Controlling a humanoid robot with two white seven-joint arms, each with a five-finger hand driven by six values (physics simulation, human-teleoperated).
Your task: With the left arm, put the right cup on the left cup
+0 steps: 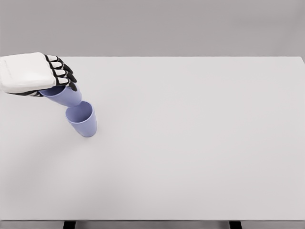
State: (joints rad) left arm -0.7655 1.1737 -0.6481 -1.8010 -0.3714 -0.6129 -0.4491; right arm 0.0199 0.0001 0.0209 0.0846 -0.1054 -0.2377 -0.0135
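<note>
- Nearest you, the standing cup (pixel 82 119) sits upright on the table (pixel 190 143), mouth open, pale lavender, plain-walled, nothing nested in it yet.
- Just behind it, the held cup (pixel 64 95) hangs tilted, its base pointing toward the standing cup's rim; contact between the two cannot be confirmed.
- Farthest, your left hand (pixel 35 72) is clenched over the held cup's upper part.
- Judgement: transport looks largely done; levelling, lowering and release remain.

White table (pixel 200 143), 1 upright lavender cup (pixel 82 119)
</note>
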